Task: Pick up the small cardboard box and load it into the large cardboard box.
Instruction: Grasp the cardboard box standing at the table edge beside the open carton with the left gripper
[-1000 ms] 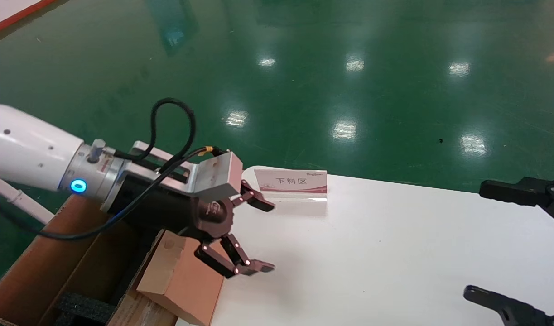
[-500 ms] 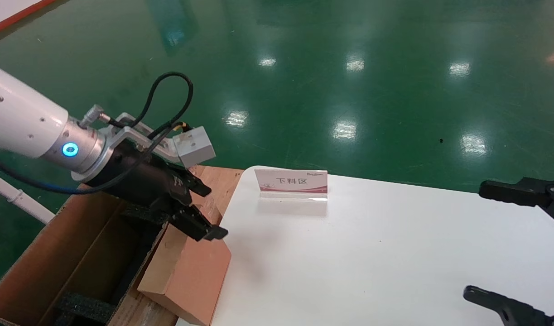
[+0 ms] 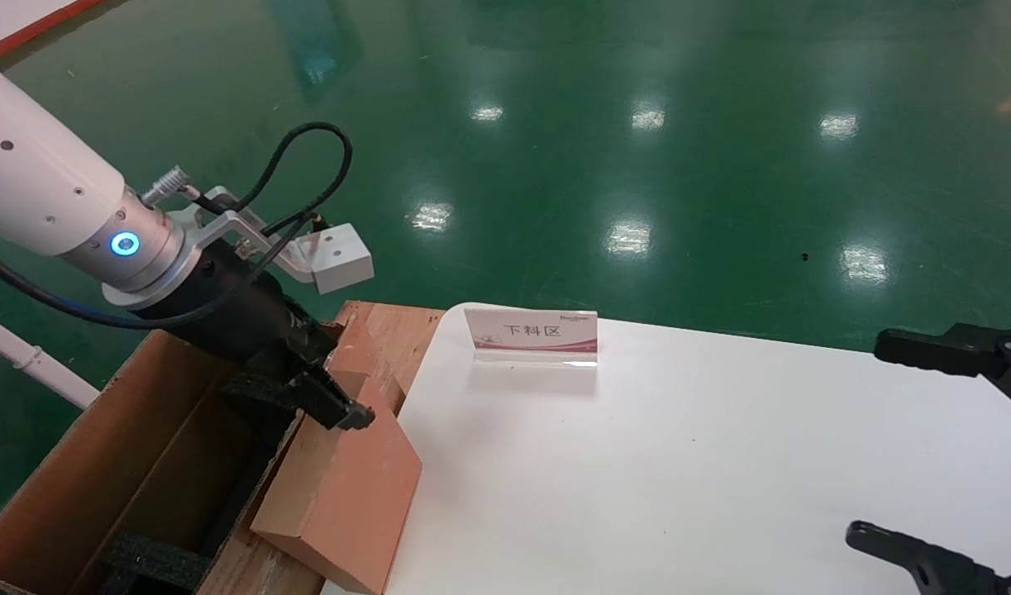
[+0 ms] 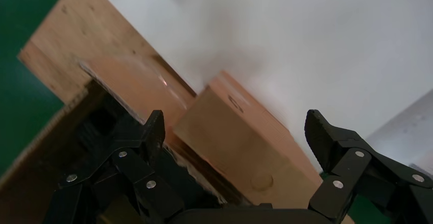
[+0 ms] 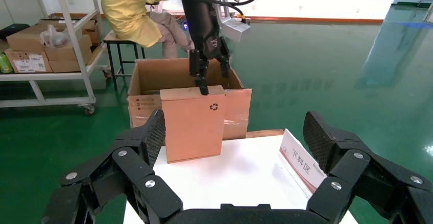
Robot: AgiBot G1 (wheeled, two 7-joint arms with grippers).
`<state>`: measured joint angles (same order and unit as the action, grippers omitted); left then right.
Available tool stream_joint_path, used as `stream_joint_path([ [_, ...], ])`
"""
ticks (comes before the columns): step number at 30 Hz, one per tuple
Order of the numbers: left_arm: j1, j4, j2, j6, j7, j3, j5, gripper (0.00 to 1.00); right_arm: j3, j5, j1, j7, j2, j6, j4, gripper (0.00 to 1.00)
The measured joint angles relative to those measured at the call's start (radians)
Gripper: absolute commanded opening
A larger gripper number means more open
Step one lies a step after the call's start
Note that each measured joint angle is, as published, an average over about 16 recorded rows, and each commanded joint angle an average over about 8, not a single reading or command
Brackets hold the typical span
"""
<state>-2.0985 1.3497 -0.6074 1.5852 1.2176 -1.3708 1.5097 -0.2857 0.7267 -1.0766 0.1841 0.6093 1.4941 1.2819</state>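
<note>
1. Glossy green floor (image 3: 637,149) surrounds a white tabletop (image 3: 679,463), and a small white sign card with red trim (image 3: 531,334) stands near the tabletop's far edge, at about twelve o'clock in the head view.
2. At roughly eight o'clock, the flat plain brown small cardboard box (image 3: 352,496) leans tilted against the tabletop's left edge, its upper part resting on a flap of the large brown corrugated cardboard box with black foam lining (image 3: 125,479).
3. From the right wrist view the small box stands on end in front of that carton, a black recycling symbol (image 5: 214,106) near its upper corner.
4. The left claw (image 3: 327,388) hangs over the small box's top edge with its fingers spread wide (one fingertip (image 3: 352,416) looks to touch the cardboard, but it grips nothing).
5. At four o'clock the right claw (image 3: 910,454) sits parked over the tabletop's right side, wide open and empty.
</note>
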Motion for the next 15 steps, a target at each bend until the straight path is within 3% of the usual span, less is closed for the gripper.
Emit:
stream_joint_path([
  [15,-0.125,0.002,-0.012,-0.022,0.075,-0.242,-0.066,1.0,-0.001,-0.001,0.0,-0.001,0.0,0.0,0.0,1.0],
])
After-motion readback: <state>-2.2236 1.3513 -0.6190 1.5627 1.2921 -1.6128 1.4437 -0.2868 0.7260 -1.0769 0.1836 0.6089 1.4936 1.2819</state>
